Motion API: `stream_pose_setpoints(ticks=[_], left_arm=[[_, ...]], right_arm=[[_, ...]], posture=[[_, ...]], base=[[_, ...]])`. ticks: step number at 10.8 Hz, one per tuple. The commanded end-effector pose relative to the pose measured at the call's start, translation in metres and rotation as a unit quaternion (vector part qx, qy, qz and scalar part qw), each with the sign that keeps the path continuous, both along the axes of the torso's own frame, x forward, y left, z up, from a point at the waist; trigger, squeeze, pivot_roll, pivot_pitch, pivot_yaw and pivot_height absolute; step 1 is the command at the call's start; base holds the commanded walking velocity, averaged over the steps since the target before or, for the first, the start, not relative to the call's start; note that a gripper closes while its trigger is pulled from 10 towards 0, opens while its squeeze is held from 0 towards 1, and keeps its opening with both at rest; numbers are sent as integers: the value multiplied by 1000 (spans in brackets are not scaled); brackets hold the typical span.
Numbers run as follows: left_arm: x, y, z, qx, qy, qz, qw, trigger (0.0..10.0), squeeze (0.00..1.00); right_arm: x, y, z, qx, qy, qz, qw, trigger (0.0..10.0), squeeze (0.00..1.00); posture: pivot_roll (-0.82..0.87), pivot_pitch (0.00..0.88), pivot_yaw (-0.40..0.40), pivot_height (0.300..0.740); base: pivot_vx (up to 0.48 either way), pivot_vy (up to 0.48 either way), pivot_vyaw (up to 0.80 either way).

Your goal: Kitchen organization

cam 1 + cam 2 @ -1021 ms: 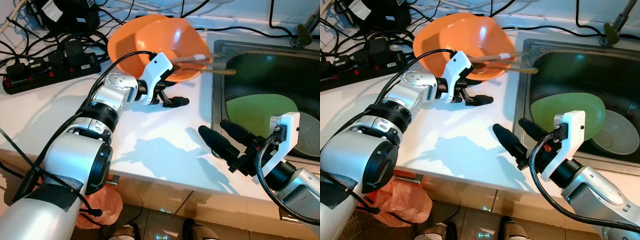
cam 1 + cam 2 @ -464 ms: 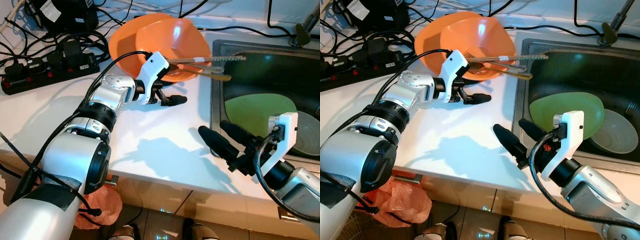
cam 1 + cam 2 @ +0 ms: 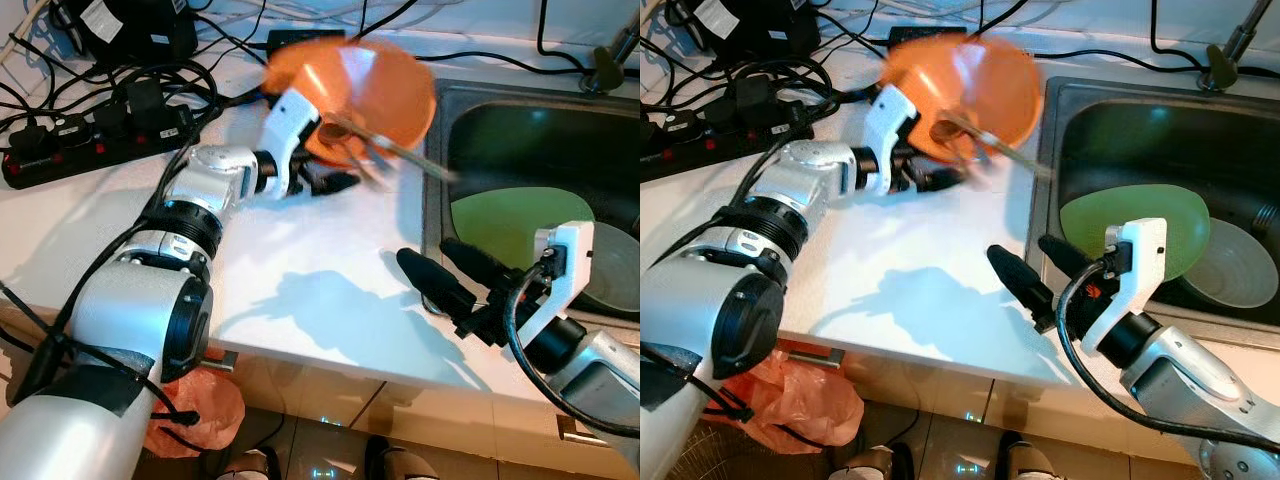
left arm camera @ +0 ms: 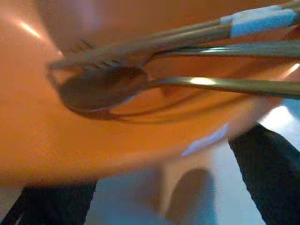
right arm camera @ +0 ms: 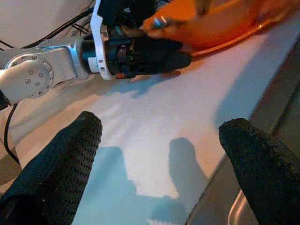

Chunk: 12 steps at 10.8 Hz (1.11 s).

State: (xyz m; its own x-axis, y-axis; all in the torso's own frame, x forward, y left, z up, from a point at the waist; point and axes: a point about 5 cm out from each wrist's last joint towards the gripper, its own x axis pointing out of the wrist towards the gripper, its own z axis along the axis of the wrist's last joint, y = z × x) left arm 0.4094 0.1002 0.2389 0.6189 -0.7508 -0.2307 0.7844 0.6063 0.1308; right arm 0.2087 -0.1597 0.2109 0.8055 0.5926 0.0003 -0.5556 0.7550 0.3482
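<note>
Left gripper (image 3: 335, 182) touches orange bowl (image 3: 375, 85) with cutlery (image 4: 140, 84), upper centre | right gripper (image 3: 450, 280) open, lower right | sink (image 3: 520, 130) holds green plate (image 3: 510, 225); bowl not yet sunk

Two black textured fingers (image 5: 61, 168) spread wide above the white bench (image 5: 159, 136); beyond, the left tool (image 5: 176, 58) touches a blurred orange plastic bowl (image 5: 220, 23).

Silver, ribbed arm segments with black joint rings; a black cable loops along each arm into a white wrist housing; small screws ring the left wrist; each end effector carries two long black textured fingers (image 5: 61, 164)
</note>
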Motion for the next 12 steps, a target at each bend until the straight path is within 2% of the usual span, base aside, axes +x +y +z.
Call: stream_pose_setpoints(ticks=[1,4,7,9,11,12], left_arm=[[0,1,-6,3,21,11,1000,10000,0],[1,1,-2,-2,13,16,1000,10000,0],[3,-4,4,-13,-18,34,999,10000,0],[3,-15,4,-9,-29,29,999,10000,0],[0,-37,0,-6,-30,15,999,10000,0],[-1,-40,-3,3,-30,13,999,10000,0]], right_arm=[[0,0,-2,1,2,0,1000,10000,0],[2,0,-2,2,0,-1,1000,10000,0],[3,0,-2,4,-3,-2,1000,10000,0],[2,1,-3,6,-3,-4,1000,10000,0],[1,2,-3,9,-3,-5,1000,10000,0],[0,3,-4,9,-3,-7,1000,10000,0]], posture=[[-193,178,26,740],[-187,170,31,740],[-191,163,38,740],[-198,162,39,740],[-211,162,43,740],[-218,164,47,740]], base=[[0,0,0],[0,0,0],[0,0,0],[0,0,0],[0,0,0],[0,0,0]])
